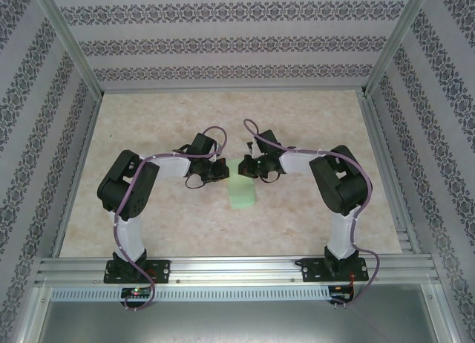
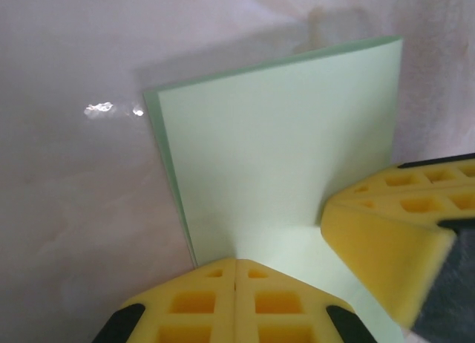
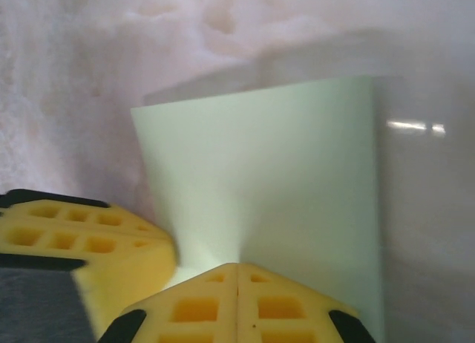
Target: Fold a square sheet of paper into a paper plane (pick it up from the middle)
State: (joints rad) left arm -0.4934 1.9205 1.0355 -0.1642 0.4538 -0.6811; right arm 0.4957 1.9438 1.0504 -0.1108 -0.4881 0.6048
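Left gripper and right gripper are clamped facing each other on the middle part of the folded sheet. Hazard: uneven pull may shift the layers and skew the crease.

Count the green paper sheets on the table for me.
1. The green sheet, folded double, sits in the middle of the table, pinched across its middle part by the left fingers and right fingers. Another sheet tucked inside the fold can't be ruled out.

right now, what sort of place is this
Probably a robot test cell: an aluminium frame boxes in a marble-look table, patterned panels form walls, and the left arm and right arm are bolted at its near edge.
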